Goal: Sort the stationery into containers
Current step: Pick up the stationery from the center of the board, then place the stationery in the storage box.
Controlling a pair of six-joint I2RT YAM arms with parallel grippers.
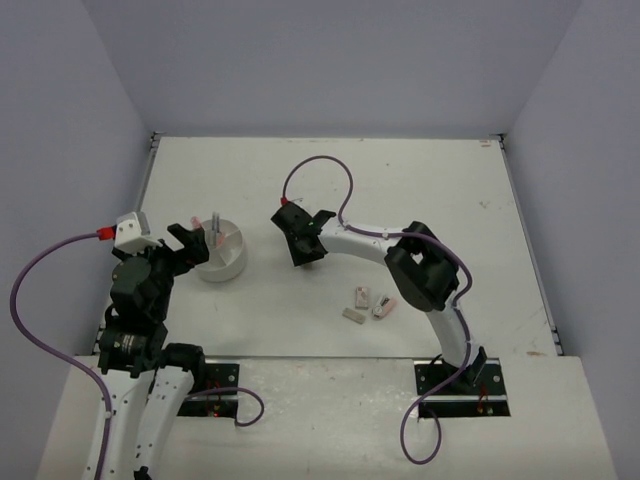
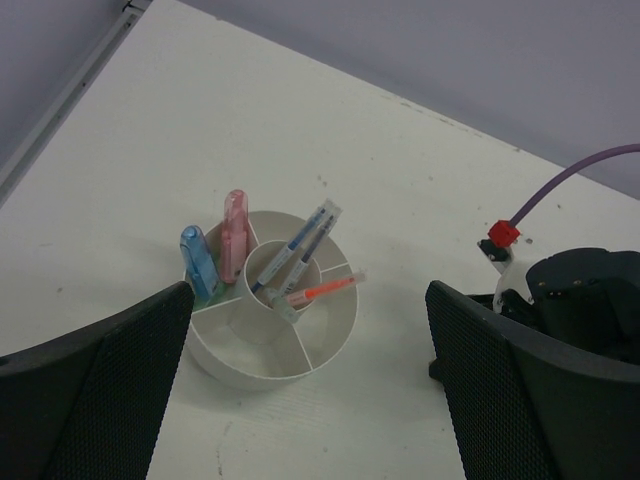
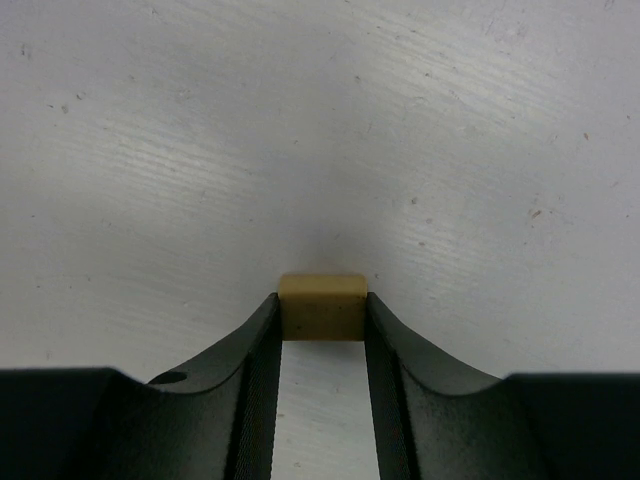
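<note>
Between the fingertips of my right gripper [image 3: 322,318] sits a tan eraser block [image 3: 322,298], pinched from both sides over the table [image 3: 450,150]. My left gripper [image 1: 189,244] is spread wide and holds nothing. From above, the block is hidden under my right wrist. The white holder [image 2: 300,370], with pens [image 2: 300,245] and markers [image 2: 235,235] standing in it, lies just beside my left gripper, apart from my right.

You get soft, even light on the bench [image 3: 150,120]; a faint shadow pools just above the eraser [image 3: 322,307], and below it the fingers [image 3: 250,400] read dark, featureless.
</note>
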